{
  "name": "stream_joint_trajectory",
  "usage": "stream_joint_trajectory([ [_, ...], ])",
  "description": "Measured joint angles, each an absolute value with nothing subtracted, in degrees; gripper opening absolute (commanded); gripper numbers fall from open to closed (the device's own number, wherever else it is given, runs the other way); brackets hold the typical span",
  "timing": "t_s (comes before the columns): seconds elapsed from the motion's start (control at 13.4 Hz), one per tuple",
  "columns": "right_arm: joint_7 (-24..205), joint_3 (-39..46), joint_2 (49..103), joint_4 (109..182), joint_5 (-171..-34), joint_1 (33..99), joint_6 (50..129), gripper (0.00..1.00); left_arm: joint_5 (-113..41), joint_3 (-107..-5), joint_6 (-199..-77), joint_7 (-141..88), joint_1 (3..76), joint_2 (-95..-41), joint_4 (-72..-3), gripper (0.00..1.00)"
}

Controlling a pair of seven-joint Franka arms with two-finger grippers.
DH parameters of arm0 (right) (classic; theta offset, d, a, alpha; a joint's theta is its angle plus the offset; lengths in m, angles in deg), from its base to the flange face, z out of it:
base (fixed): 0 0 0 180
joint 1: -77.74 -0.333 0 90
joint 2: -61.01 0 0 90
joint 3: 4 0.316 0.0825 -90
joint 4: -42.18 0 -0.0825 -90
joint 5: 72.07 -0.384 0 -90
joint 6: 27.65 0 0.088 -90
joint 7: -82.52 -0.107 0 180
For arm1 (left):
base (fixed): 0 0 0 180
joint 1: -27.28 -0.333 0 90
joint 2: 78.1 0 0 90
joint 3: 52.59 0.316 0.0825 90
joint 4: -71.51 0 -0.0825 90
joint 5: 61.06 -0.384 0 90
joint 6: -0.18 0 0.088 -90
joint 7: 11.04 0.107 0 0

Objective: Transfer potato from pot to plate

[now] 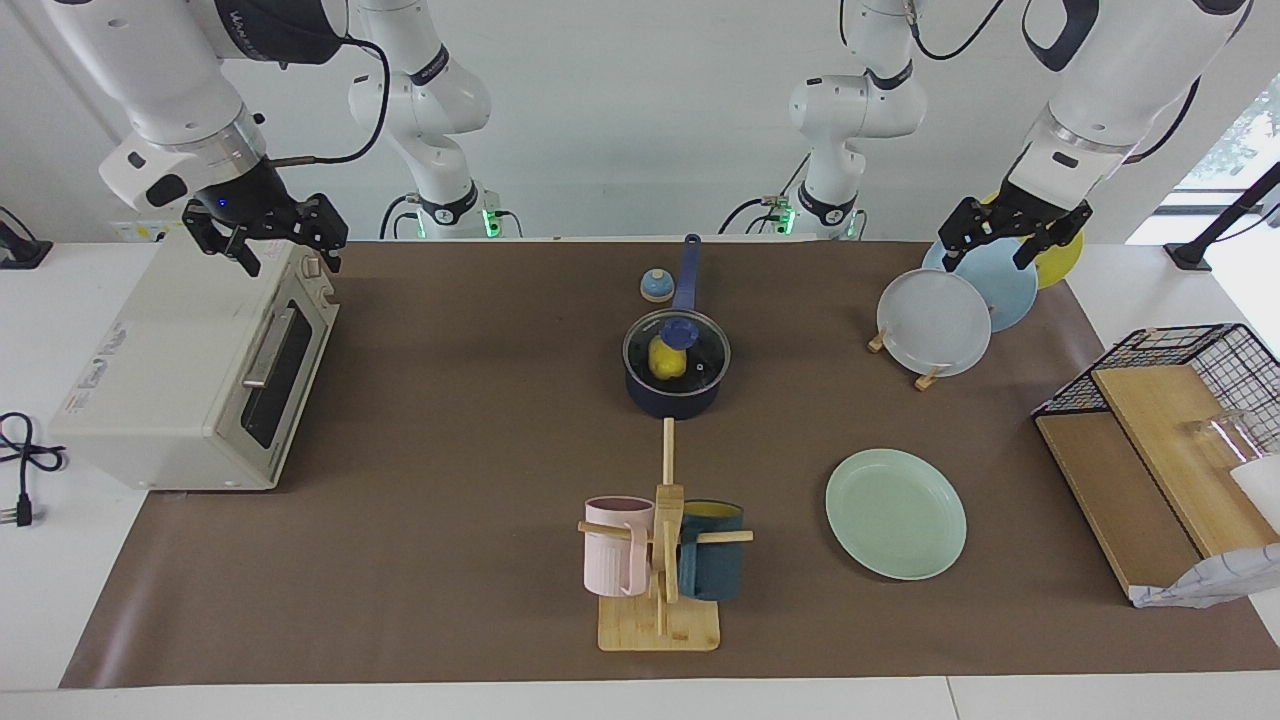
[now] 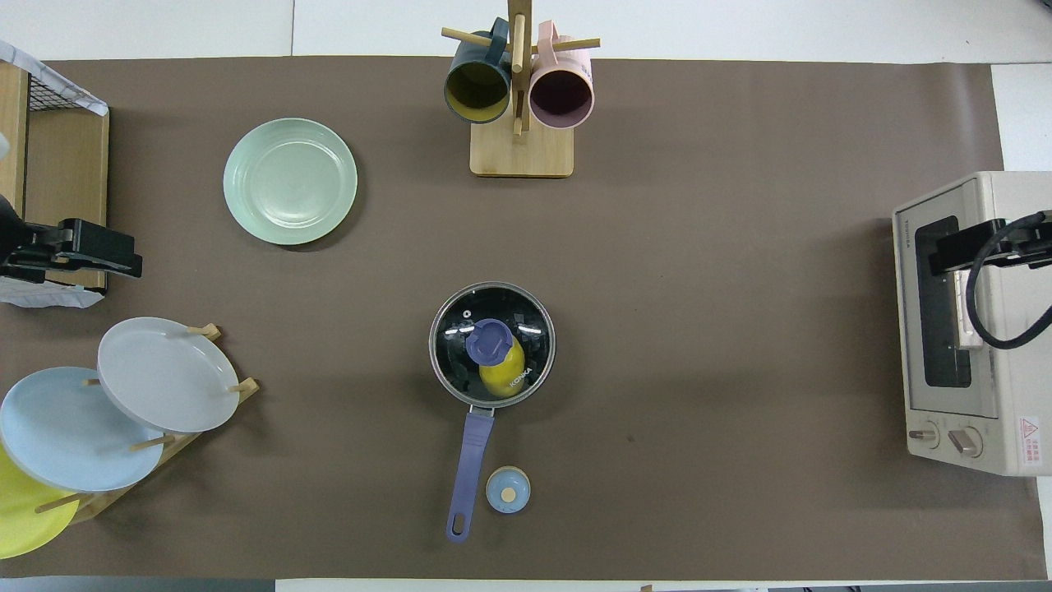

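Note:
The dark blue pot [image 1: 672,402] stands mid-table with its long handle [image 2: 470,460] pointing toward the robots. A glass lid with a blue knob [image 1: 681,332] covers it. The yellow potato [image 1: 663,362] lies inside and shows through the lid, also in the overhead view [image 2: 503,376]. The mint-green plate [image 1: 895,513] lies bare, farther from the robots than the pot, toward the left arm's end; it also shows in the overhead view [image 2: 290,181]. My left gripper [image 1: 985,255] hangs open and empty near the plate rack. My right gripper [image 1: 290,252] hangs open and empty over the toaster oven.
A toaster oven [image 1: 200,370] stands at the right arm's end. A wooden mug rack [image 1: 660,560] with a pink and a teal mug stands farther out than the pot. A plate rack [image 1: 935,320] holds three plates. A small blue bell [image 1: 656,285] sits beside the pot's handle. A wire basket [image 1: 1170,420] holds boards.

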State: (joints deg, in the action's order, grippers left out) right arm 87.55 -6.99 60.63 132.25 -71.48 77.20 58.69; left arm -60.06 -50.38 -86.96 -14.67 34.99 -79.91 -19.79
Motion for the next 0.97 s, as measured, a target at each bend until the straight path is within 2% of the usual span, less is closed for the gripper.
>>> stream_joint_trajectory([
  [0.97, 87.2, -6.5, 60.9, 132.1, -72.4, 77.4, 59.2, 1.0, -60.1, -50.4, -87.0, -14.7, 35.0, -79.9, -19.8, 1.0],
])
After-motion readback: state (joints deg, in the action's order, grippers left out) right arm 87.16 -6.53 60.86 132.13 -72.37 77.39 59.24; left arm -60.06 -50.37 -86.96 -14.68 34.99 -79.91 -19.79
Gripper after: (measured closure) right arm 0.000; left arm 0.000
